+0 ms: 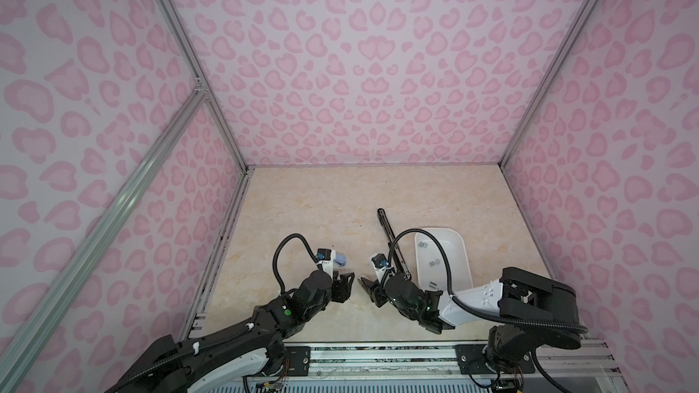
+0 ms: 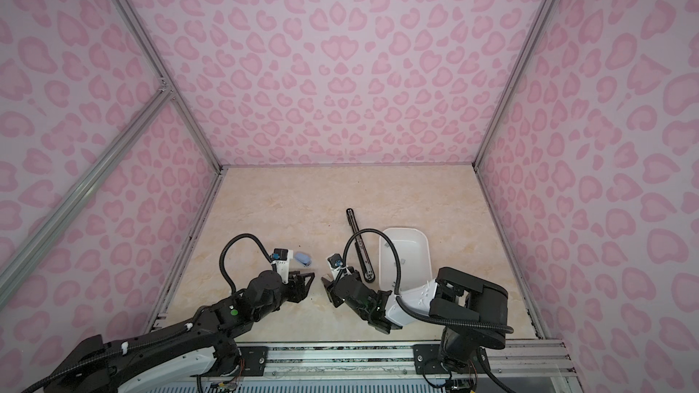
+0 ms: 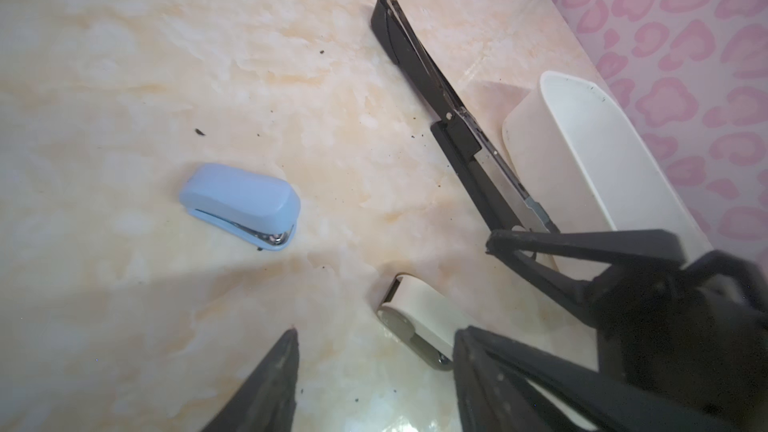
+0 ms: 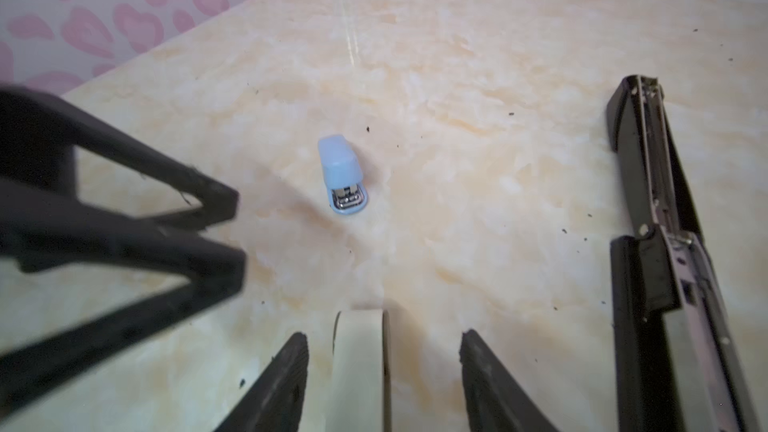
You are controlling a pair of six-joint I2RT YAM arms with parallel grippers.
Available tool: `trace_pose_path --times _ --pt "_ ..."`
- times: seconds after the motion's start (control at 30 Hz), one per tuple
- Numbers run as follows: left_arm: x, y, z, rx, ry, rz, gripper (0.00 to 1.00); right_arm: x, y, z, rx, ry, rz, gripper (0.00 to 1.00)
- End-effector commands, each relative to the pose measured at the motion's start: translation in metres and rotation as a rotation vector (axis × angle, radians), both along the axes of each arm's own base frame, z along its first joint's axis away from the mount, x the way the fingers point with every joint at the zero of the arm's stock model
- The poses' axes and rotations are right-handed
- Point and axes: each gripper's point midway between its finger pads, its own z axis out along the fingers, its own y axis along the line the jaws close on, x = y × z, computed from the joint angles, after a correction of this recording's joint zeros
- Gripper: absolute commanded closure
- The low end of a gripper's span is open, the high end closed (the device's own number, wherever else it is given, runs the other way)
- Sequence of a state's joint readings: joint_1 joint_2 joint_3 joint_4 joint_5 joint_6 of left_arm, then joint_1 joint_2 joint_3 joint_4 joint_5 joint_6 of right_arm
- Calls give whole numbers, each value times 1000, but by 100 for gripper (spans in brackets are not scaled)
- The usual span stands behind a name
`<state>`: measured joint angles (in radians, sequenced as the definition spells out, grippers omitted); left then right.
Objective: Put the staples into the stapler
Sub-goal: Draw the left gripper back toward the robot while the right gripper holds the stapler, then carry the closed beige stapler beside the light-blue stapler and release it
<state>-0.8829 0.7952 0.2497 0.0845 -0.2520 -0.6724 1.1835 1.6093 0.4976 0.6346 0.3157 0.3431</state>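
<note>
Right gripper (image 4: 384, 337) wide, straddling small cream plastic stapler (image 4: 359, 367) off-centre; left gripper (image 1: 348, 286) wide, empty. Centre jaws before closing.

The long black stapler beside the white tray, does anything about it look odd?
The long black metal stapler lies hinged fully open, flat on the beige marble-patterned table beside the white plastic tray, its silver staple rail exposed. Small dark specks dot the table nearby.
</note>
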Motion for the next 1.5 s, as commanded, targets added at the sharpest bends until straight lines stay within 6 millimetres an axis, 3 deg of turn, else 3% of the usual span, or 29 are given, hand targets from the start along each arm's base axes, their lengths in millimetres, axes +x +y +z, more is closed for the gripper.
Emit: trace_pose_path --times 0.0,0.17,0.23,0.4,0.67,0.9,1.2,1.47 --pt "-6 42 3 91 10 126 37 -17 -1 -18 -70 17 54 31" --pt "-14 89 25 75 -107 261 30 -21 -4 -37 -133 32 28 27" --pt "-15 109 28 42 -137 352 21 -18 -8 -45 -151 36 3 27" --pt "-21 123 44 -46 -224 374 13 -15 -7 -52 -172 40 -16 34" --pt "-17 112 32 31 -168 344 7 1 -4 -59 -200 39 -85 59" --pt "-13 110 22 111 -109 360 7 39 4 -63 -172 94 -159 69" --pt "-14 108 23 100 -116 342 4 77 23 -77 -122 194 -155 70" --pt "-16 112 29 60 -151 347 2 91 26 -90 -135 241 -168 67"
